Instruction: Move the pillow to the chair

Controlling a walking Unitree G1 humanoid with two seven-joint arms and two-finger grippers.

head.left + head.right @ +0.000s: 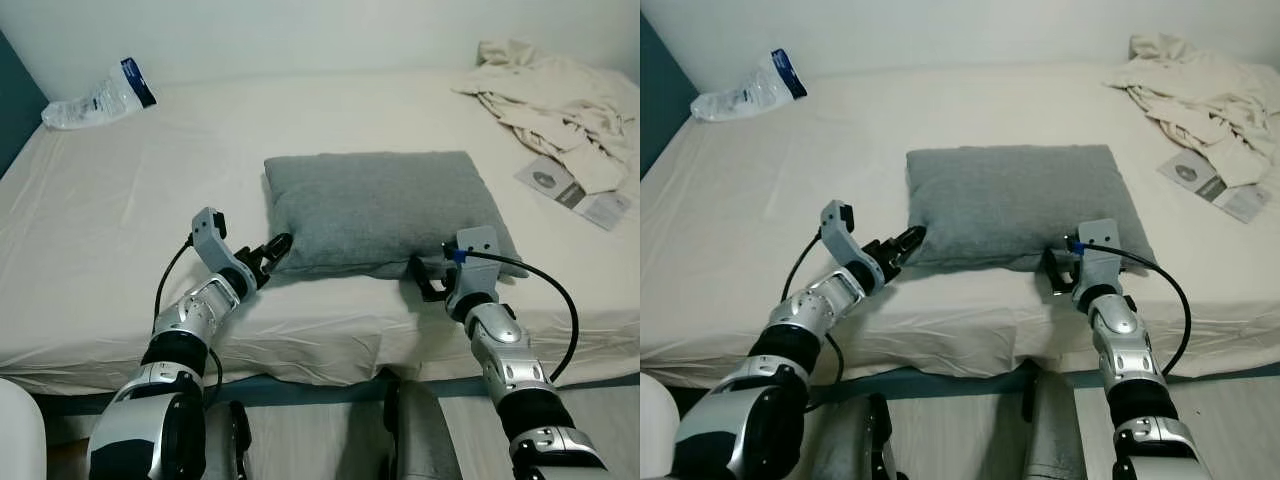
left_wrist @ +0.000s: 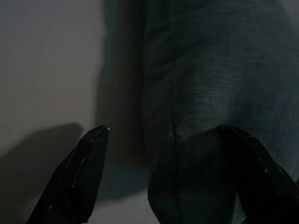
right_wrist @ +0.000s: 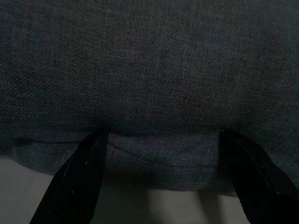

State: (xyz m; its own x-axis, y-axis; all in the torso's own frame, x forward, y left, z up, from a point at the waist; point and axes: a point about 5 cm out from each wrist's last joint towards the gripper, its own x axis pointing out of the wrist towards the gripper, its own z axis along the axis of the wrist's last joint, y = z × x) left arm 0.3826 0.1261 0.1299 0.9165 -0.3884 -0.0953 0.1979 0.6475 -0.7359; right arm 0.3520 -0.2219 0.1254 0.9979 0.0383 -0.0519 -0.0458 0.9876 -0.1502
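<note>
In the centre of the frame, on the cream-sheeted bed [image 1: 150,190], a grey rectangular fabric pillow [image 1: 385,210], lying flat near the front edge of the mattress. At its lower left corner, the left gripper [image 1: 272,250], black fingers spread wide with the pillow's corner between them, not yet closed; at its lower right edge, the right gripper [image 1: 428,277], fingers likewise parted and straddling the seam. Upper left, a clear plastic bag [image 1: 100,97]; upper right, crumpled beige cloth [image 1: 555,100] and a paper booklet [image 1: 575,192].
</note>
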